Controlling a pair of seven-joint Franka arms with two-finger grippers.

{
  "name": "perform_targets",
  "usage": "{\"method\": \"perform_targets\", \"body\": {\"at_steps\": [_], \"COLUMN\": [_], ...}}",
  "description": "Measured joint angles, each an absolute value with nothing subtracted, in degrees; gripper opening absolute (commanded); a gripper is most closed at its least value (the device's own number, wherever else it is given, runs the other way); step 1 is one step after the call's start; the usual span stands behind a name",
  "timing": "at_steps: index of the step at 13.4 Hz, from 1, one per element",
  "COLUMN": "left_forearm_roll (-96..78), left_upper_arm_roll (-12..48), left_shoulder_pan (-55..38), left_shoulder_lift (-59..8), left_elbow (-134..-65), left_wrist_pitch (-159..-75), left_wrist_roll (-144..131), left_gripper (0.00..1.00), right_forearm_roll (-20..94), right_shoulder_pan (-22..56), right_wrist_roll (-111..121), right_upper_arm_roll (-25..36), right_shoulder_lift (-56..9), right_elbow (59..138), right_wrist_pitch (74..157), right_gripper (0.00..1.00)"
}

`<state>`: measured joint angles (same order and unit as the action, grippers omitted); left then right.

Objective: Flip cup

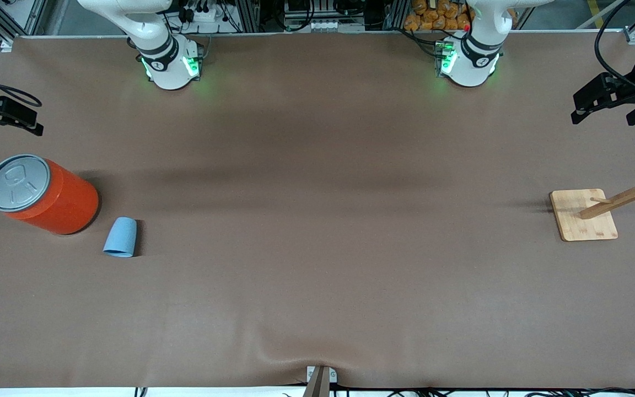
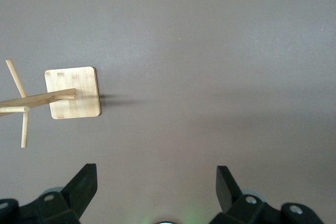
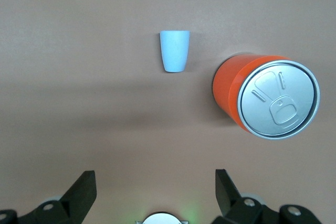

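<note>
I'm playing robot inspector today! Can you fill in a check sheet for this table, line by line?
Surface: brown table, rippled at the edge nearest the front camera.
Job's things: cup lying on its side near the right arm's end.
Clutter: orange can beside the cup; wooden peg stand at the left arm's end.
Grippers: right pincer open, over the table by the can; left pincer open, above the stand's end; both wait.
Cables: black cables at the left arm.
Surroundings: metal framing and equipment along the bases' edge.
</note>
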<state>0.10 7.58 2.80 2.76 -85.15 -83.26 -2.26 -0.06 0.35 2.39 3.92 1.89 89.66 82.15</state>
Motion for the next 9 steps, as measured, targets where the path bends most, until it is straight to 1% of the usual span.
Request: {"method": "perform_targets", "body": {"at_steps": [6, 9], "left_forearm_roll": [0.1, 0.1], "left_upper_arm_roll": [7.6, 7.6], "left_shoulder_pan": [2.8, 2.8], "left_shoulder_lift": [2.7, 2.4], "left_elbow": [-85.1, -85.2], "left_wrist_pitch": [-83.3, -83.3], "left_wrist_roll": [-2.3, -2.3], "left_gripper": [1.00, 1.00], "right_forearm_roll": [-0.3, -0.3], "right_shoulder_pan": [0.7, 0.7], "right_wrist_roll": [1.5, 1.5], "right_upper_arm_roll": [4.1, 4.2], "right_shoulder_lift": [1.9, 1.7], "right_elbow": [91.0, 95.4], "right_wrist_pitch": [82.5, 87.3], "right_gripper": [1.00, 1.00]}}
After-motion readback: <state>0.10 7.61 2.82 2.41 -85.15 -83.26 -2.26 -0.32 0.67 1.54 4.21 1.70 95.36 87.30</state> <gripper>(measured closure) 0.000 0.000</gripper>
